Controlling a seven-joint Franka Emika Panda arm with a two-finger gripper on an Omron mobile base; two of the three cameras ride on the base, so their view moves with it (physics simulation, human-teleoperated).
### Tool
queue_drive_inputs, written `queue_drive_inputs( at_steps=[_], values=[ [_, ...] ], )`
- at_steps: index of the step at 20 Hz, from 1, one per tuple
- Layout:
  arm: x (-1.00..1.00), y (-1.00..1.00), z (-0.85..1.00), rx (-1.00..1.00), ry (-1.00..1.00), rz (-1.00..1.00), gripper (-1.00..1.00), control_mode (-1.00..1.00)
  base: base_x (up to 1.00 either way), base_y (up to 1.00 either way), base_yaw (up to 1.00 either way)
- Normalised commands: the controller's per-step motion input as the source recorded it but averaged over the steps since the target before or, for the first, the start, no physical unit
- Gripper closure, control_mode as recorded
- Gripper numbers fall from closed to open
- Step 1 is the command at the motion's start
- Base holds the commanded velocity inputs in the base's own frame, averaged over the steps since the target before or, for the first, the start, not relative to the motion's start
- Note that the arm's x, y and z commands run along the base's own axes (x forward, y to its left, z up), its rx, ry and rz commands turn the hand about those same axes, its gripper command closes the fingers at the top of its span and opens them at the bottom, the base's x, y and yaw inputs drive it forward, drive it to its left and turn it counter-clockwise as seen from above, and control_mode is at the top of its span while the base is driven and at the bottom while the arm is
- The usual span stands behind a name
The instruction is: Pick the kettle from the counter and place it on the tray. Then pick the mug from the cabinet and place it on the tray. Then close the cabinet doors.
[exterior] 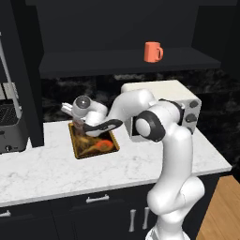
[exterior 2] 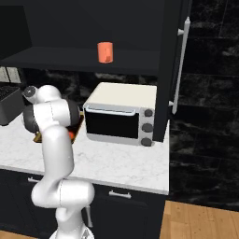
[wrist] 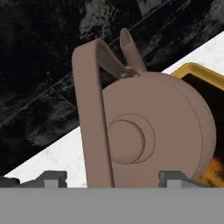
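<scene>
The brown kettle looms close in the hand view, its arched handle standing between my fingertips, which stay clear of it on both sides. My gripper is open over it. In the left base view the kettle sits at the far end of the yellow-rimmed tray on the marble counter, half hidden under my gripper. The orange mug stands upright on the shelf of the open black cabinet; the right base view shows the mug too.
A white toaster oven stands on the counter right of the tray, close behind my arm. A dark appliance sits at the counter's left end. An open cabinet door with a silver bar handle hangs at the right.
</scene>
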Motion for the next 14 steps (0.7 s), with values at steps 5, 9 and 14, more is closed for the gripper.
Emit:
queue_drive_inputs(
  at_steps=[5, 9, 14],
  values=[
    [0.0, -0.25, 0.27, 0.01, 0.03, 0.0, -1.0, -1.0, 0.0, 0.0, 0.0],
    [0.0, -0.1, 0.49, 0.08, 0.0, 0.0, -1.0, -1.0, 0.0, 0.0, 0.0],
    [0.0, -0.05, 0.56, 0.08, -0.01, -0.01, -1.0, -1.0, 0.0, 0.0, 0.0]
  ],
)
